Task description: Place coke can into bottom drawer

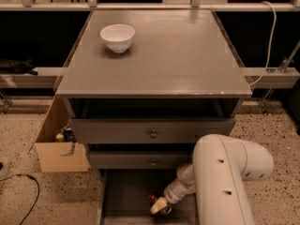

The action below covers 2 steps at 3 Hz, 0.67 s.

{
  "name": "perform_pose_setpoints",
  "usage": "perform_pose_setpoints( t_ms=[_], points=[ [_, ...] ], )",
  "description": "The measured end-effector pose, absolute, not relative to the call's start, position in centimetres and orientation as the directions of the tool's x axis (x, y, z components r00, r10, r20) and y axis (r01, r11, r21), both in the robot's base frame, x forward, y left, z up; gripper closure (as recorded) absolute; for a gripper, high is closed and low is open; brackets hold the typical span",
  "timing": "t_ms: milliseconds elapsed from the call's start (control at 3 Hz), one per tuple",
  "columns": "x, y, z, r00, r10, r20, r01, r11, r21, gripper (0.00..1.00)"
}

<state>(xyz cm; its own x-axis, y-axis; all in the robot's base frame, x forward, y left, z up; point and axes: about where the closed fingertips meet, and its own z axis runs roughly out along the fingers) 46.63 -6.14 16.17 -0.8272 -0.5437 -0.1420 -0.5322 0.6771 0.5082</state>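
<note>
Where hand [160, 205] meets coke can [152, 199], bottom drawer [125, 191]

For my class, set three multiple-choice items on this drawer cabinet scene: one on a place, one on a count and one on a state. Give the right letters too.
1. Where does the small round white bowl stand?
A. in the lowest drawer
B. on the grey cabinet top
C. on the speckled floor

2. How many round metal knobs show on the drawer fronts?
A. one
B. four
C. two

3. How is the lowest, wide grey drawer?
A. pulled open
B. shut flush
C. lifted onto the top

Answers:
1 B: it sits on the top's rear left part.
2 C: each of the two upper drawers bears one.
3 A: its tray lies out in front, with the robot's pincer over it, right by the small red can.
</note>
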Motion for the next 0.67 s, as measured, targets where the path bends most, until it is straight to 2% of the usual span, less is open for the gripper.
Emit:
perform_pose_setpoints(
  t_ms=[333,667],
  points=[
    [46.61,-6.13,16.16,-0.827,-0.544,-0.142,-0.532,0.677,0.508,0.0],
    [46.61,-6.13,16.16,-0.827,-0.544,-0.142,-0.532,0.677,0.508,0.0]
  ],
)
